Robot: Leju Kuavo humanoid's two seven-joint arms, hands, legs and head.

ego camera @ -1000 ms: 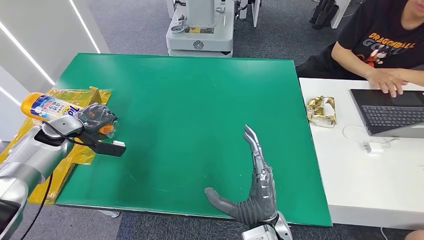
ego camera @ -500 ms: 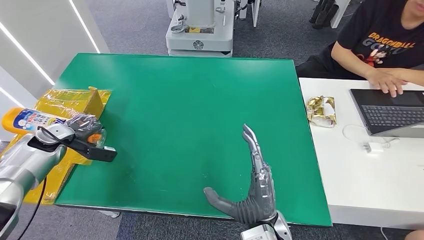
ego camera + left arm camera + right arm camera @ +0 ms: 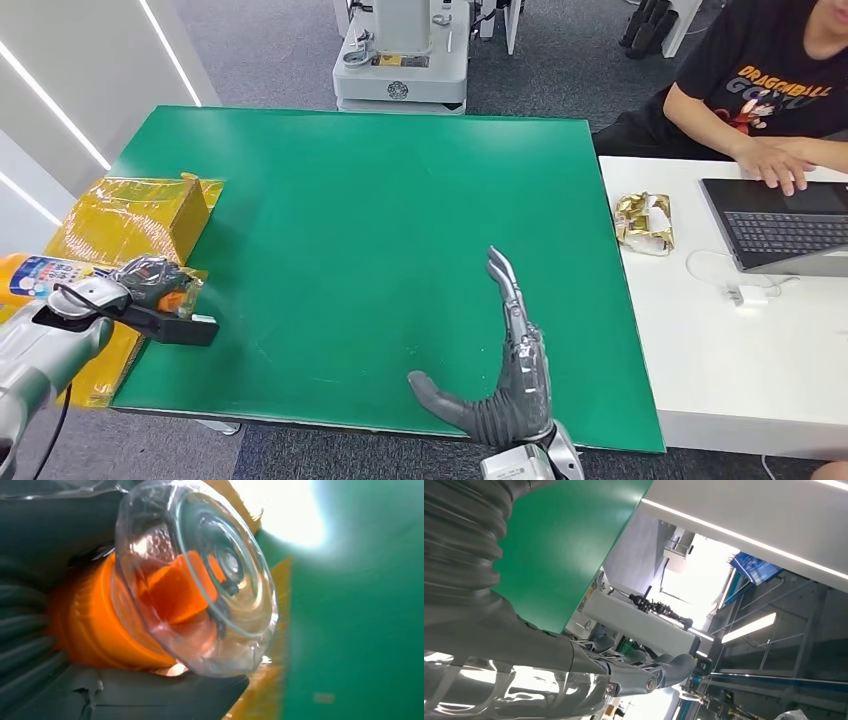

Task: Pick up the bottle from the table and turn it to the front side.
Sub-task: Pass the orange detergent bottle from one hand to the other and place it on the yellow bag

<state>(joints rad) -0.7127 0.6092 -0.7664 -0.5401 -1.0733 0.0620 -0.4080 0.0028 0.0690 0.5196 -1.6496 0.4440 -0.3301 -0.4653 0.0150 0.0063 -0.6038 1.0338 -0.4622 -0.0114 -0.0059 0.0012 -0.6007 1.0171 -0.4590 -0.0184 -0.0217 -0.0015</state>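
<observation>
Low at the green table's left edge, your left hand (image 3: 150, 280) gripped the orange-capped, blue-labelled plastic bottle (image 3: 40, 275) above the yellow box (image 3: 130, 215); your right hand (image 3: 505, 370) rested open. Pickup looked done, turning to the front unconfirmed.

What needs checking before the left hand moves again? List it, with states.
1. Left hand grips the bottle: ok, fingers wrap its orange cap end.
2. Bottle height over the green table: low, it hangs past the table's left edge.
3. Label facing front: cannot tell; part of the label shows from above.
4. Yellow box close under the bottle: not ok, collision risk.
5. Right hand out of the way: ok, open at the near edge.
</observation>
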